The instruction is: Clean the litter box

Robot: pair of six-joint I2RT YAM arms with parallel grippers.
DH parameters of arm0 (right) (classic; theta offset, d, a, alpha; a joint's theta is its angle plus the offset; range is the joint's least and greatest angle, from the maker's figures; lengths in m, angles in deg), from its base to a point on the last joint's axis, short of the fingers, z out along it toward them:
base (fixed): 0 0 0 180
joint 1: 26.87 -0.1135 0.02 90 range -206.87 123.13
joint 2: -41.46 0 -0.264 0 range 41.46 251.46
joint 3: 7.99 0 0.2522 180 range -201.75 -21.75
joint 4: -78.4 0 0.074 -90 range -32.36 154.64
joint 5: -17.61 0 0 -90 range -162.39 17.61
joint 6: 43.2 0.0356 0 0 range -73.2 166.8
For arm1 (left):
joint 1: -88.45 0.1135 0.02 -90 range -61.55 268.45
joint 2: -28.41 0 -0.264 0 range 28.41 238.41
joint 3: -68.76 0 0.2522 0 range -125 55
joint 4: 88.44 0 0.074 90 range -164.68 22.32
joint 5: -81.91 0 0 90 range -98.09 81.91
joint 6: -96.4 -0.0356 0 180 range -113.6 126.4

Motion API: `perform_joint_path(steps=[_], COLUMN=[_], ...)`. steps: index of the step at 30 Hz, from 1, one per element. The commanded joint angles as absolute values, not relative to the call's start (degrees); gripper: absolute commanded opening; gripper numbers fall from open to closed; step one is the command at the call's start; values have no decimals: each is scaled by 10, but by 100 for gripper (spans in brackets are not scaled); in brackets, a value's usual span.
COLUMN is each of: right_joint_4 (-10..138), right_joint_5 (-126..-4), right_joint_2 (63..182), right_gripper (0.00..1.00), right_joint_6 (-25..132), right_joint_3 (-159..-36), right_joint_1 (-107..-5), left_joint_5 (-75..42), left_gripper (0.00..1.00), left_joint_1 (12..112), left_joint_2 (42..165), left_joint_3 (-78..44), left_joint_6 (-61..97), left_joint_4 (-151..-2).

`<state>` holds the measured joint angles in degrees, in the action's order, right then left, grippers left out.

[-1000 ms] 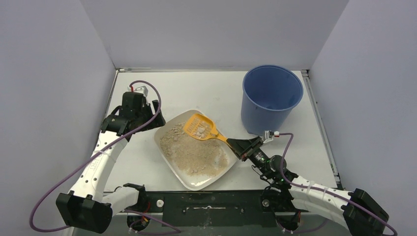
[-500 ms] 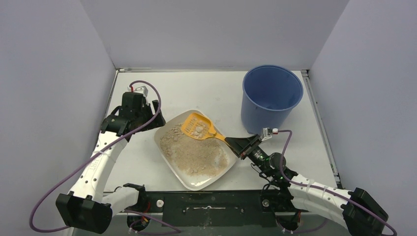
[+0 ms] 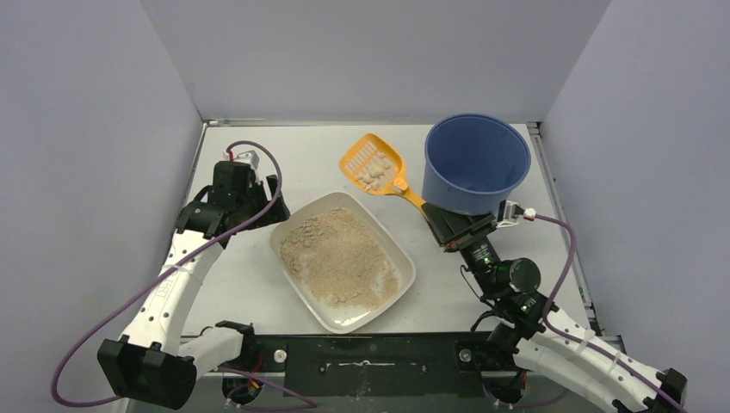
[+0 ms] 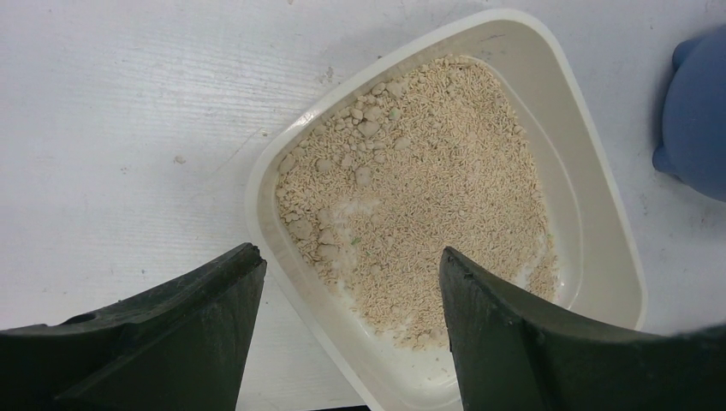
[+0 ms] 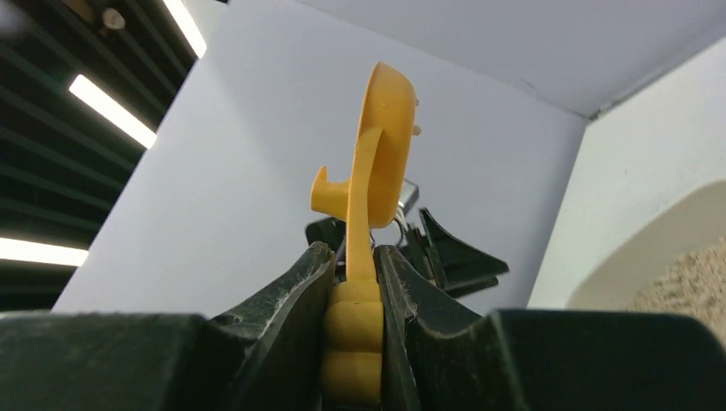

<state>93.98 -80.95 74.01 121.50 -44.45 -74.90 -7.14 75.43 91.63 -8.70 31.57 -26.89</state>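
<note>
The litter box (image 3: pixel 398 258), an off-white tray of beige litter, sits at the table's middle; it fills the left wrist view (image 4: pixel 599 214), with several clumps near its far corner. My right gripper (image 3: pixel 441 218) is shut on the handle of the orange scoop (image 3: pixel 372 163), which is lifted clear of the tray, left of the blue bucket (image 3: pixel 476 163), with several pale clumps in its head. In the right wrist view the scoop (image 5: pixel 381 145) stands edge-on between my fingers (image 5: pixel 295 287). My left gripper (image 3: pixel 274 191) is open and empty, by the tray's far left corner.
Grey walls enclose the table on three sides. The bucket's edge shows in the left wrist view (image 4: pixel 698 120). A black rail (image 3: pixel 361 361) runs along the near edge between the arm bases.
My right gripper has lifted the scoop with its clumps out of the litter box and carried it up and back-right, toward the bucket. The left arm has not moved.
</note>
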Motion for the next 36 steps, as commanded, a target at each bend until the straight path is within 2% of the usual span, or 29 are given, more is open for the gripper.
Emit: perform_joint_path(steps=[1, 16, 28, 36], right_joint_4=[864, 675, 529, 438], right_joint_5=[-890, -1087, -1164, -1202], right_joint_2=[710, 646, 682, 755], right_gripper=[0, 0, 0, 0], right_joint_6=[1147, 968, 704, 554], right_joint_3=[-504, -648, -746, -816], right_joint_1=[-747, -747, -748, -748], left_joint_5=[-81, -81, -99, -113], left_gripper=[72, 73, 73, 74], left_joint_1=[757, 757, 757, 756], left_joint_2=[909, 906, 904, 902], left_joint_3=[-94, -88, -80, -67], left_joint_6=[309, 306, 303, 305], left_joint_4=[-293, -297, -296, -293])
